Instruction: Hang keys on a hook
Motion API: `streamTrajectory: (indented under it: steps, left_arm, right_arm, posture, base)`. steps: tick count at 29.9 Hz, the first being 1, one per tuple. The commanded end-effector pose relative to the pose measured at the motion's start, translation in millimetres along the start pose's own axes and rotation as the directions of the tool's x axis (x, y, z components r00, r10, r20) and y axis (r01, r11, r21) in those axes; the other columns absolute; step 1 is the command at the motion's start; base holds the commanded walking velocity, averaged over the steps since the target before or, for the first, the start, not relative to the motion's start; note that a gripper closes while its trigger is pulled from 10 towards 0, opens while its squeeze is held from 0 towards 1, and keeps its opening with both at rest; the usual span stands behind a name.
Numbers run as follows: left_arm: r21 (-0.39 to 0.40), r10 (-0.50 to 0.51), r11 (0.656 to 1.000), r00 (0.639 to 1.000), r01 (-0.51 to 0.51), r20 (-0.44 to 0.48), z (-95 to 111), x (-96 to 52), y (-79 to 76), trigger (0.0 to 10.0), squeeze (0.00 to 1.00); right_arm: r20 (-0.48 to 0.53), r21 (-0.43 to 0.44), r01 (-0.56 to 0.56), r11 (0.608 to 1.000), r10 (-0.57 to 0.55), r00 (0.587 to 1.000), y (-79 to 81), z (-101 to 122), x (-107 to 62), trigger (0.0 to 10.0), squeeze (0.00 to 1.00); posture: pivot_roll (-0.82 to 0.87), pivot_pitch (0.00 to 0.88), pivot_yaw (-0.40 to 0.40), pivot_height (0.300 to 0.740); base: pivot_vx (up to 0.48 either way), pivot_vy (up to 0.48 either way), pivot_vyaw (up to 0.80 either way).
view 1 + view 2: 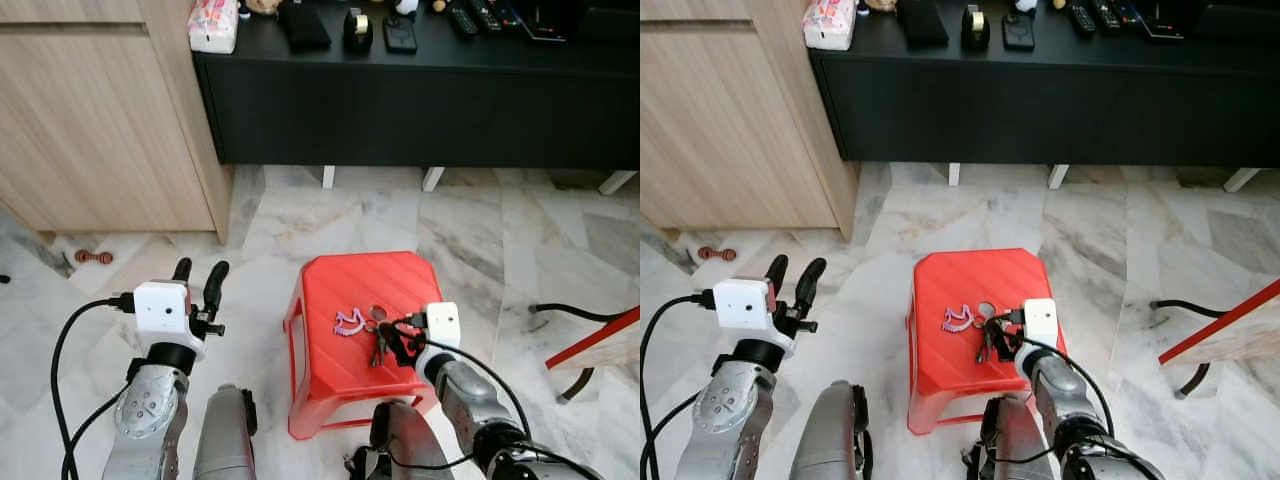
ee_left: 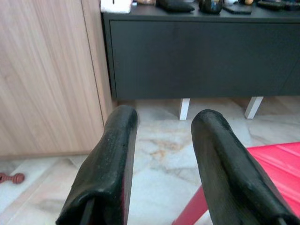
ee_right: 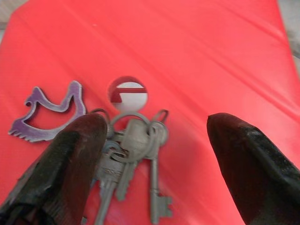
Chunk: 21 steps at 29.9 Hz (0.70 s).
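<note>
From the left eye view, a red stool (image 1: 355, 300) stands on the marble floor (image 1: 480, 230). A bunch of keys (image 1: 379, 340) lies on top of the stool, next to a small hole in the seat. A purple tag (image 1: 349, 322) lies just beside the keys. The right end effector (image 1: 395, 342) is down over the keys. The left end effector (image 1: 198, 277) is held up to the left of the stool, with its two black fingers apart and nothing between them. A black cabinet (image 1: 420, 100) stands behind, with small things on top.

In the left wrist view, the two fingers (image 2: 108, 164) point at the black cabinet and a wooden cupboard (image 2: 47, 70).

In the right wrist view, the fingers (image 3: 70, 159) are wide apart, one touching the left edge of the keys (image 3: 133, 159), the other well apart from them.
</note>
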<state>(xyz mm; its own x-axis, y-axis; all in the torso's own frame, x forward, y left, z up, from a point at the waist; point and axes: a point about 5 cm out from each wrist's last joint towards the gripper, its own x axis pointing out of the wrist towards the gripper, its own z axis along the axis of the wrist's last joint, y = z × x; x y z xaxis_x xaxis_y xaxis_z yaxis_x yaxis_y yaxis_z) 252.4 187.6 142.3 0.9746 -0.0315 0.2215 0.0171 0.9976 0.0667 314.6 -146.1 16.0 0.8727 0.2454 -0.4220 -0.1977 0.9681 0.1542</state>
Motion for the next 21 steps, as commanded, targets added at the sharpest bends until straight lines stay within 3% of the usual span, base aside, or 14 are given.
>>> streamTrajectory:
  steps: [1, 18, 19, 21]
  left_arm:
    - [-0.014, 0.003, 1.000, 1.000, -0.004, -0.017, 2.0, -5.2, -3.2, 10.0, 0.00]
    - [-0.014, 0.012, 1.000, 0.998, -0.012, -0.058, 6.6, -16.1, -6.9, 10.0, 0.00]
    - [-0.015, 0.011, 1.000, 0.998, -0.012, -0.060, 6.1, -16.2, -7.4, 10.0, 0.00]
    - [-0.016, 0.011, 1.000, 0.998, -0.012, -0.062, 5.9, -16.2, -7.5, 10.0, 0.00]
  right_arm:
    - [-0.017, 0.003, -0.007, 1.000, 0.007, 1.000, 0.3, -1.9, -0.1, 10.0, 0.00]
    - [-0.111, -0.055, -0.124, 0.991, 0.117, 0.987, 13.6, -10.5, 1.2, 10.0, 0.00]
    - [-0.119, -0.063, -0.121, 0.991, 0.113, 0.987, 12.9, -11.9, 0.7, 4.0, 0.00]
    - [-0.119, -0.066, -0.120, 0.991, 0.111, 0.987, 12.6, -12.1, 0.6, 4.0, 0.00]
  posture:
    - [0.23, 0.307, -0.120, 0.608]
    - [0.24, 0.336, -0.139, 0.608]
    - [0.23, 0.335, -0.141, 0.608]
    - [0.23, 0.335, -0.141, 0.608]
  base:
    - [0.000, 0.000, 0.00]
    - [0.000, 0.000, 0.00]
    - [0.000, 0.000, 0.00]
    - [0.000, 0.000, 0.00]
